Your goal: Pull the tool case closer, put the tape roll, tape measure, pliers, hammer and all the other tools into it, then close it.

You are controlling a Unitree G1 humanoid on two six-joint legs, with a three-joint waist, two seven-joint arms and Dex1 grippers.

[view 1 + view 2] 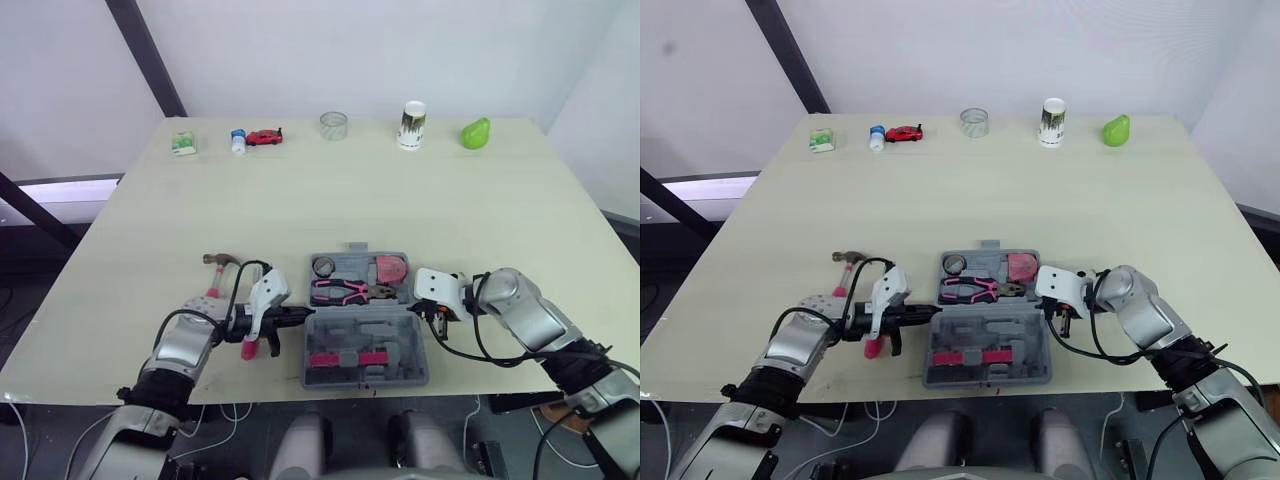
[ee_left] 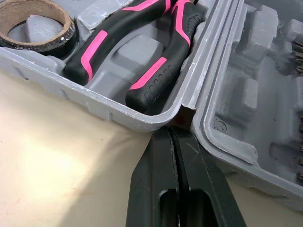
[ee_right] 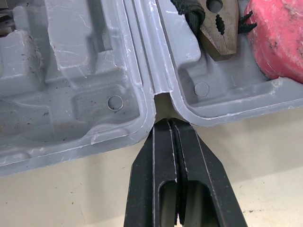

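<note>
Two-half grey tool case (image 1: 412, 352), open flat, close to the front edge of the table (image 1: 480, 200), near half almost at the lip. Far half: tape roll (image 1: 323, 266) in the left corner, pink-and-black pliers (image 1: 340, 292) across the middle, pink tape measure (image 1: 391, 269) at right. Near half: moulded pockets, one pink-and-black piece (image 1: 345, 358) seated in them. Hammer (image 1: 222, 261) outside, just left of the case, head at the far end, pink grip by the front edge, partly under the left arm. Left gripper (image 2: 175, 135) clenched on nothing, tip at the hinge notch on the case's left side. Right gripper (image 3: 171, 124) likewise pressed closed and empty, tip at the hinge notch on the right side. Little room between case and front edge; wide bare tabletop behind it. Row of small items (image 1: 333, 125) along the far edge, well apart from the case.
</note>
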